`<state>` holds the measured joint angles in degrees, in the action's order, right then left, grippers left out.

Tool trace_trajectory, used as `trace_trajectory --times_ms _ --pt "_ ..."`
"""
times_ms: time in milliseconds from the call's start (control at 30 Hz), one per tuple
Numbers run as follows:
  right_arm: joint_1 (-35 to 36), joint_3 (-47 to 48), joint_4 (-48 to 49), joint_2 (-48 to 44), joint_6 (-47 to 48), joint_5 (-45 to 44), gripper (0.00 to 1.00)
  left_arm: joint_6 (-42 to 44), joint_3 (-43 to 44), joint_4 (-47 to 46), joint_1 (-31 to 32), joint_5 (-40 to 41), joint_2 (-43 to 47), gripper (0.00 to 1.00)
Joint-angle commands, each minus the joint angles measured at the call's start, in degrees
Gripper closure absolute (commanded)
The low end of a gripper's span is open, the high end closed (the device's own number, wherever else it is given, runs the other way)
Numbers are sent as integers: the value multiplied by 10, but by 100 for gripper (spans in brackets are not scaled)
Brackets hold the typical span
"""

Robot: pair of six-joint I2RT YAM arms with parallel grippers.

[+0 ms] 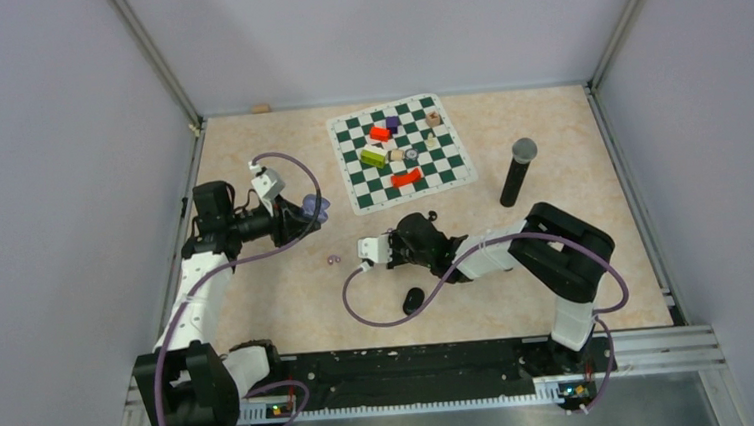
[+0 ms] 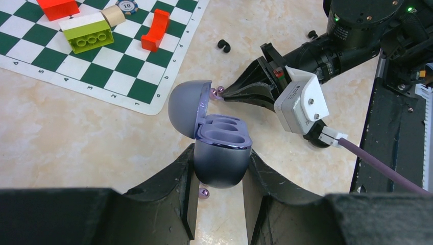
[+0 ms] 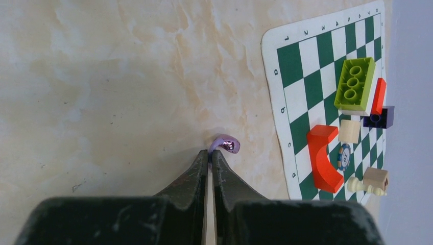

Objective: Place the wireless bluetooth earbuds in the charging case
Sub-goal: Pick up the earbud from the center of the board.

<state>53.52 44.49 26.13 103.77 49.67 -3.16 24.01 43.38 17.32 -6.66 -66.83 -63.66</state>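
My left gripper [image 2: 219,178] is shut on the pale purple charging case [image 2: 220,153] and holds it above the table with its lid [image 2: 186,106] open and both wells empty; the case also shows in the top view [image 1: 316,209]. My right gripper [image 3: 210,155] is shut on a pale purple earbud [image 3: 225,144] low over the table. In the left wrist view its fingertips [image 2: 240,92] and that bud [image 2: 218,92] sit just behind the lid. A second purple earbud [image 2: 204,192] lies on the table beneath the case. Two black earbuds [image 2: 223,46] [image 2: 312,34] lie further back.
A chessboard mat [image 1: 450,173] at the back carries coloured blocks [image 1: 373,157], a red arch [image 1: 407,178] and a poker chip [image 1: 411,154]. A black microphone [image 1: 516,171] stands to the right of it. A black oval object [image 1: 413,299] lies near the right arm.
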Motion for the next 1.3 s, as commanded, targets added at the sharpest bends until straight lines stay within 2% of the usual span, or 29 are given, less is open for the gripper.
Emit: trace_trajectory --times_ms 0,267,367,500,667,867,967,1133,1267 --pt "4 -5 35 -12 -12 -7 99 9 21 0 -3 -16 -2 100" --pt "-1 8 -2 -64 -54 28 100 27 21 14 -3 -30 -3 100" --pt "-16 22 -41 -97 -88 74 100 40 22 23 -3 -39 -5 100" --pt "-76 47 -116 -162 -168 222 100 78 23 54 -3 -70 -9 100" --pt "-146 63 -151 -253 -267 405 100 112 21 71 2 -98 -12 100" --pt "-170 99 -180 -308 -364 572 100 125 46 78 55 -96 -17 100" --pt "-170 108 -164 -319 -415 616 100 128 87 83 102 -58 -26 100" --pt "-177 80 -65 -343 -508 655 100 101 151 81 129 -73 -70 100" --pt "-186 60 -16 -362 -557 671 100 66 149 29 164 -70 -90 100"
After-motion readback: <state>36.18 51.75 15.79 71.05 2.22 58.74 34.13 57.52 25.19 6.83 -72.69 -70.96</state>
